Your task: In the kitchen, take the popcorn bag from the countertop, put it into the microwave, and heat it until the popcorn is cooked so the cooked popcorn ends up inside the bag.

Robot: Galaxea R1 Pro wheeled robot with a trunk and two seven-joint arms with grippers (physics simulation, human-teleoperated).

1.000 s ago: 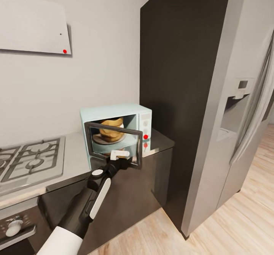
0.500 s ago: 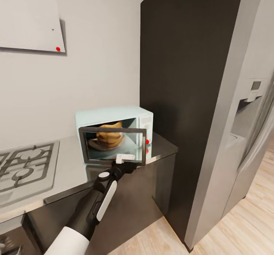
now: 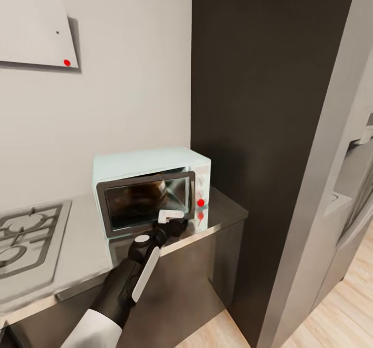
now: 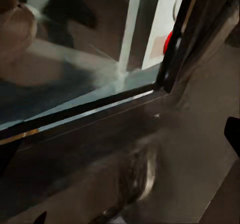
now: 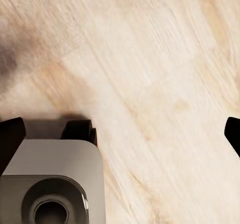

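From the head camera I see my left arm (image 3: 127,280) nearest: a white sleeve, then a glossy black link with a white panel, reaching up to the front of the tabletop (image 3: 62,265). The left gripper (image 3: 173,222) sits at the lower edge of the microwave (image 3: 150,190) door, just under a small white block; I cannot tell how far its fingers are parted. In the left wrist view, dark finger edges show at the frame borders and the door's black frame runs close across the picture.

The tabletop is a smooth, grey, glossy slab with a thin metallic front edge, above dark cabinets. A steel gas hob (image 3: 26,234) with dark grates lies on it toward my left.

The microwave is a small box with a pale mint-blue shell, a dark reflective glass door, and a white control strip carrying a red light (image 3: 200,202). The door stands nearly shut against the body. Through the glass I see the popcorn bag (image 4: 15,29) inside the cavity, a tan, ringed, crumpled form; its mouth and long axis are too dim to read.

Behind the microwave is a plain pale wall; beside it a tall matte black panel (image 3: 259,130).

The right wrist view shows light wood-grain floor (image 5: 150,59) and black fingertips set wide apart, holding nothing.
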